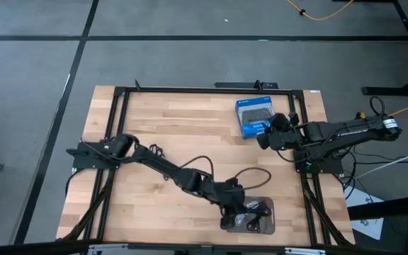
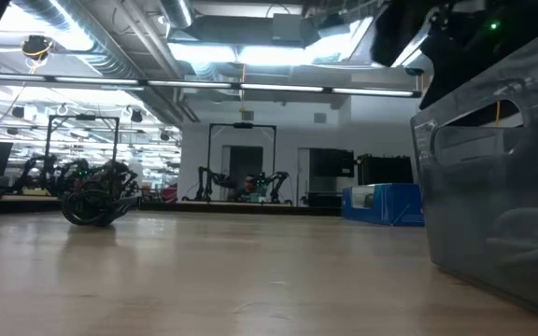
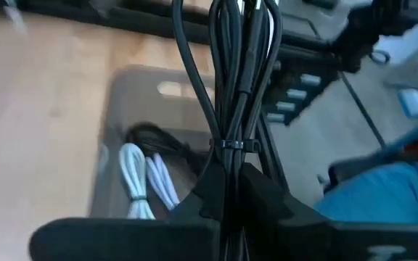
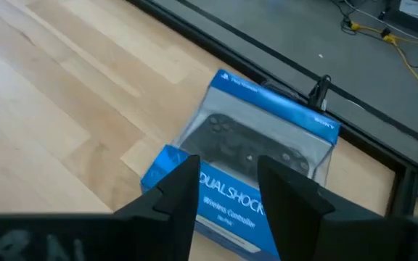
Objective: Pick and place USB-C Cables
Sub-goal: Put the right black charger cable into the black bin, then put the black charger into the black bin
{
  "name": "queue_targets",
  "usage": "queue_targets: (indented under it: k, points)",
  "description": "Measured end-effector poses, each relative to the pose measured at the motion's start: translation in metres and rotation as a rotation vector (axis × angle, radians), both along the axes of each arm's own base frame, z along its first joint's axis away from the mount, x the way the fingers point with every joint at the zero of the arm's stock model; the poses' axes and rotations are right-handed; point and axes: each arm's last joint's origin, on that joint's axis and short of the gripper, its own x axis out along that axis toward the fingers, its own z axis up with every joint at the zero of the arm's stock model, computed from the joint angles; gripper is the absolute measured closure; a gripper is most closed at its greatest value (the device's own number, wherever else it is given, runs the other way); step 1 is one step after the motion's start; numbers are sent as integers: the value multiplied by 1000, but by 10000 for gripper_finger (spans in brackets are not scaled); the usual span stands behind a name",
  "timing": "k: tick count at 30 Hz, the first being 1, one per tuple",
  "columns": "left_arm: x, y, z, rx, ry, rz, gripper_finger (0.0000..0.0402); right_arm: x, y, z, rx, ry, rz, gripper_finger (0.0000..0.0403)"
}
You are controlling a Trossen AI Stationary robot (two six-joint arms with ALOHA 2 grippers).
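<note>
My left gripper (image 1: pixel 238 207) is at the table's near edge, over a grey translucent bin (image 1: pixel 261 225), and is shut on a black USB-C cable bundle (image 3: pixel 232 65). Inside the bin (image 3: pixel 115 109) lie a white bundled cable (image 3: pixel 138 190) and a black one (image 3: pixel 152 136). Another black cable bundle (image 2: pixel 96 201) rests on the bare wood toward the table's left. My right gripper (image 4: pixel 227 192) is open and hovers just above a blue controller box (image 4: pixel 267 156) near the far right corner (image 1: pixel 253 117). My left gripper pinches the black bundle between its two fingers (image 3: pixel 267 192), just behind the thin tie (image 3: pixel 231 145) that binds the strands. The bundle runs along the fingers and reaches on past their tips. It is lifted clear, above the open bin.
The bin (image 2: pixel 493 187) stands at the table's near edge, right of centre. A black metal frame (image 1: pixel 190 89) runs around the tabletop. Loose robot wire (image 1: pixel 255 173) loops over the wood beside the left arm. Bare wood lies between bin and blue box (image 2: pixel 386 203).
</note>
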Motion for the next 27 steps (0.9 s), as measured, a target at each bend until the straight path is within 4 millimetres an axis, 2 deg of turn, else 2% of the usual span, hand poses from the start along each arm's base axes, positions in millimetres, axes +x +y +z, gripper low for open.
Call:
queue_targets:
  k: [4, 8, 16, 20, 24, 27]
  points:
    - [4, -2, -11, -7, 57, -42, 346, -2, 0, 0, 22, 9, 14, 257]
    - [5, -1, -5, -12, 44, -12, 312, -3, 1, 0, 26, 21, 18, 257]
    - [7, 7, -8, -12, 69, -11, 305, -3, 1, -1, 60, 31, 38, 257]
    - [-5, 22, 4, 51, 173, 10, 305, -4, 2, -2, 84, 47, 50, 257]
    - [-27, 41, 21, 187, 312, 139, 305, -4, 2, -3, 107, 55, 63, 257]
    - [-48, 50, 29, 346, 438, 165, 305, -4, 3, -3, 121, 57, 70, 257]
